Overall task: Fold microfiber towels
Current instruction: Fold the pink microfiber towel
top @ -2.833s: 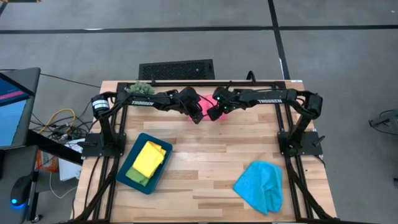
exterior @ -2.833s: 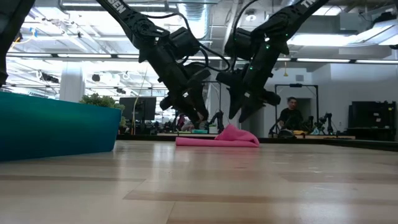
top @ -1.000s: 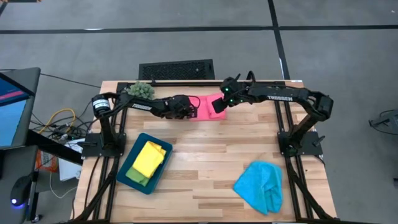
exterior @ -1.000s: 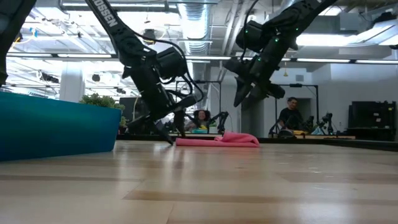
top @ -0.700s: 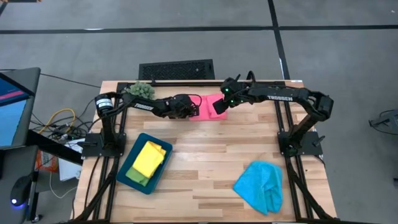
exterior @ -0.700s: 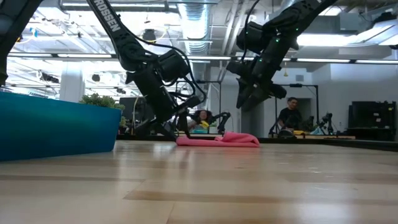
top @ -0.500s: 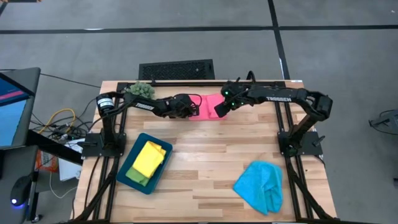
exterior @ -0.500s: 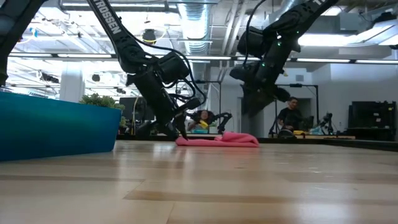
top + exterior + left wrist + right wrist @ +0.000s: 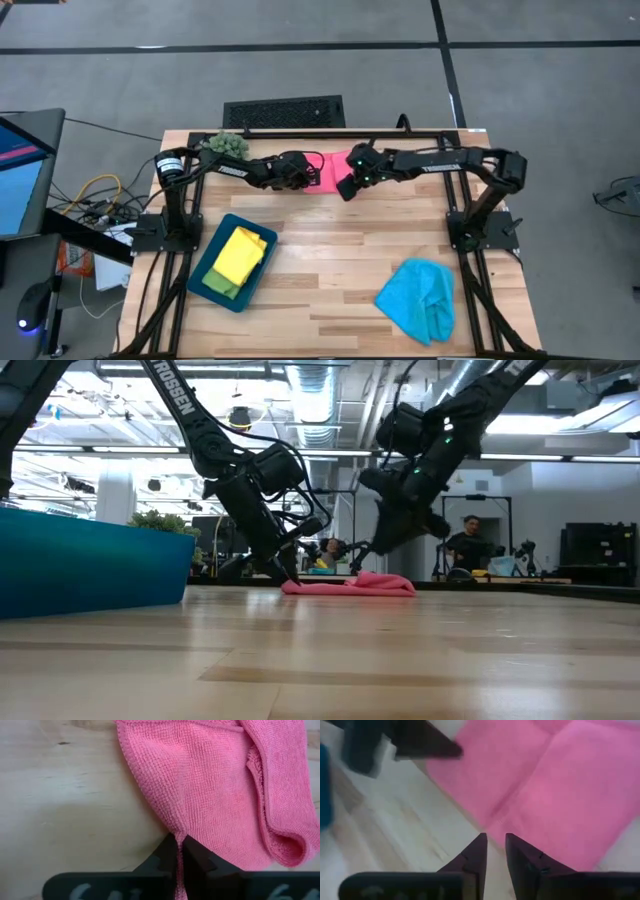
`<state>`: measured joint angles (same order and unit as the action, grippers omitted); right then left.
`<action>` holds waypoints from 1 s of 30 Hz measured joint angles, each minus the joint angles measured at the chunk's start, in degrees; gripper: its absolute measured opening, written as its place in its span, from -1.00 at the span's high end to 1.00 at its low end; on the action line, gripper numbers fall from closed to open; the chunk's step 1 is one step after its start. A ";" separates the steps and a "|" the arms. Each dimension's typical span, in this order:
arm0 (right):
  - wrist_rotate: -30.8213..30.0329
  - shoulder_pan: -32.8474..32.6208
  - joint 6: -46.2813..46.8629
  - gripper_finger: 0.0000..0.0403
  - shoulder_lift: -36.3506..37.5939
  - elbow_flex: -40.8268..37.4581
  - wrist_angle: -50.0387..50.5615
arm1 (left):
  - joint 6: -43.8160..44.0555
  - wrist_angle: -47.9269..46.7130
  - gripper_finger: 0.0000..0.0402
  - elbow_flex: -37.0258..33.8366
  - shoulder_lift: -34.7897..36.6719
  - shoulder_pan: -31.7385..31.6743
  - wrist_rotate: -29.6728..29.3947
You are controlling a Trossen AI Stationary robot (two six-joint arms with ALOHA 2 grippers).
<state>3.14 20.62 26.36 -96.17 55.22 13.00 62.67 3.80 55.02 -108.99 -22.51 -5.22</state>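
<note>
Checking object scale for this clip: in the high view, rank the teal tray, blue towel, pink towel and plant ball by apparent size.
1. teal tray and blue towel: look alike, unranked.
2. pink towel, partly hidden by the arms, so unsure.
3. plant ball, smallest.

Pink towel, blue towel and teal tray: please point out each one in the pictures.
pink towel [image 9: 215, 795]: left wrist view, middle of the cloth.
light blue towel [image 9: 418, 297]: high view, centre of the crumpled cloth.
teal tray [image 9: 205, 285]: high view, bare corner of its rim.
</note>
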 joint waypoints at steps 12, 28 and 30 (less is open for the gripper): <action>2.16 0.75 0.14 0.54 -6.42 -0.17 -4.38 | -0.04 0.08 0.98 0.00 0.07 -0.02 0.41; 2.96 1.62 0.16 0.54 -10.74 0.02 -7.18 | -0.61 0.13 0.97 0.54 0.07 0.08 3.54; 2.95 1.62 0.22 0.54 -10.20 -0.09 -7.68 | -0.70 0.06 0.97 0.55 0.07 0.05 3.67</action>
<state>6.08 22.24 26.58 -106.36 55.12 5.32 61.98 3.85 55.57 -108.92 -22.46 -1.55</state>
